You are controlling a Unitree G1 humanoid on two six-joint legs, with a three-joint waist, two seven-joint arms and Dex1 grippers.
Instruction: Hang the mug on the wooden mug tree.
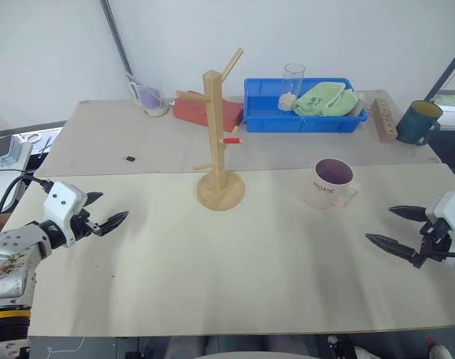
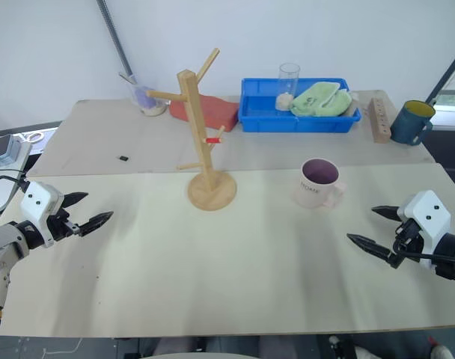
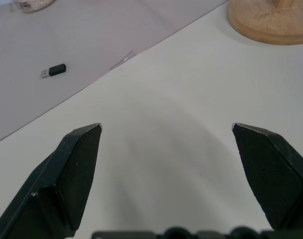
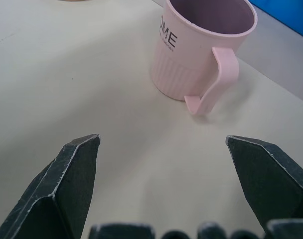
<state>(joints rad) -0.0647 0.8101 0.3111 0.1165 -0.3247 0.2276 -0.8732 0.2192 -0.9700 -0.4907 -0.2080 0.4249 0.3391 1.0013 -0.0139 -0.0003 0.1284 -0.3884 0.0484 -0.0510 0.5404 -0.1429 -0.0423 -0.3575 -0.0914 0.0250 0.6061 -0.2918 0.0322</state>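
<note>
Two grippers, left (image 1: 100,215) and right (image 1: 397,229), fingers spread, empty; mug (image 1: 330,182) upright mid-table, unreached: next, right gripper closes on its handle (image 4: 215,82) for mug tree (image 1: 217,131).

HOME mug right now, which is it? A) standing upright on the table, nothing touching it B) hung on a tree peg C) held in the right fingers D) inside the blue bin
A: the mug stands upright on the table, to the right of the wooden mug tree, while the right gripper is open and short of it, handle toward that gripper.
</note>
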